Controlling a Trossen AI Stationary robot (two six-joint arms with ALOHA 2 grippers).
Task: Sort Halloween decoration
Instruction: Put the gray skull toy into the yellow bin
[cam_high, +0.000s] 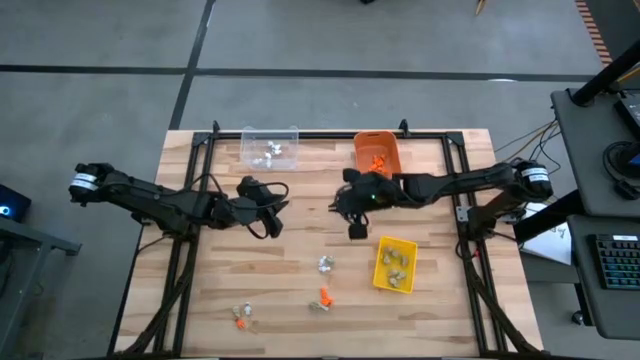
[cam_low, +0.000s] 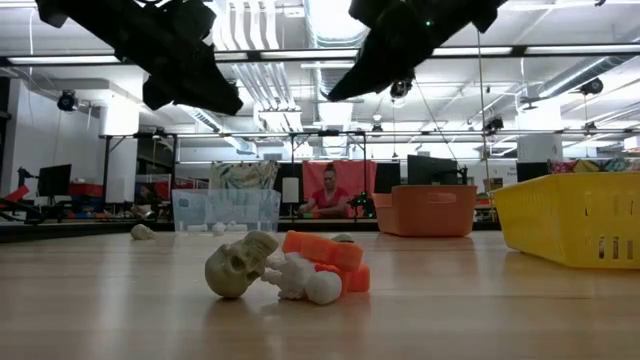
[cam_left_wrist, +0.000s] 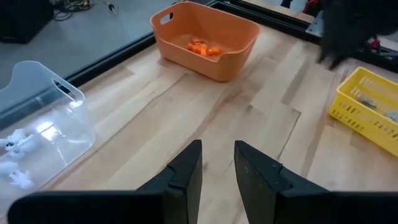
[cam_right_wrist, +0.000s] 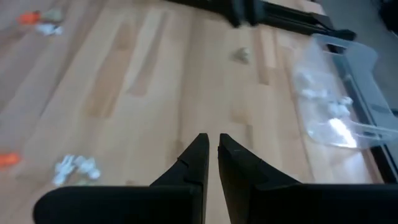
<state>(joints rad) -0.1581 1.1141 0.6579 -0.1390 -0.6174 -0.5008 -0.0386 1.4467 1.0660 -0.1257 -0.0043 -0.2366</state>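
High view: trinkets (cam_high: 322, 297) lie scattered on the front worktop (cam_high: 300, 240). Low view alone resolves a skull (cam_low: 240, 265). Left tool (cam_left_wrist: 217, 165) fingers stand apart, empty; right tool (cam_right_wrist: 211, 158) nearly together, empty.

Two dark arms w/ silvery-white end collars, looped black cables, tapered black pincer fingers (cam_left_wrist: 186, 177); markings prob. unreadable.

My left hand (cam_high: 275, 212) hangs over the desk (cam_high: 215, 290) left of centre, my right hand (cam_high: 355, 228) just right of centre. Three bins sit beyond and beside them, and trinkets (cam_high: 322, 298) lie scattered along the desk's near edge.
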